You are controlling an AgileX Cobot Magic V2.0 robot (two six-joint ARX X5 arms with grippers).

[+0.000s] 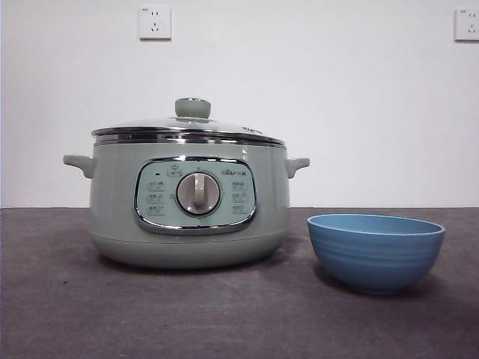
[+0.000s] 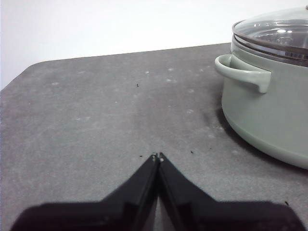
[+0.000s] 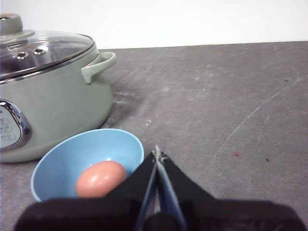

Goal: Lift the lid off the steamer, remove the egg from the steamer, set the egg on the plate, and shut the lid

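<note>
The sage-green steamer (image 1: 188, 202) stands left of centre with the glass lid (image 1: 191, 126) seated on it, knob up. The steamer also shows in the left wrist view (image 2: 269, 115) and in the right wrist view (image 3: 48, 106). The blue plate (image 1: 376, 250), a deep bowl, stands to its right. The brown egg (image 3: 100, 178) lies inside the plate (image 3: 62, 163), seen only in the right wrist view. My left gripper (image 2: 157, 156) is shut and empty over bare table beside the steamer's handle. My right gripper (image 3: 157, 154) is shut and empty, just beside the plate.
The dark grey table (image 1: 75, 314) runs to a white wall with two sockets (image 1: 154, 22). Neither arm shows in the front view.
</note>
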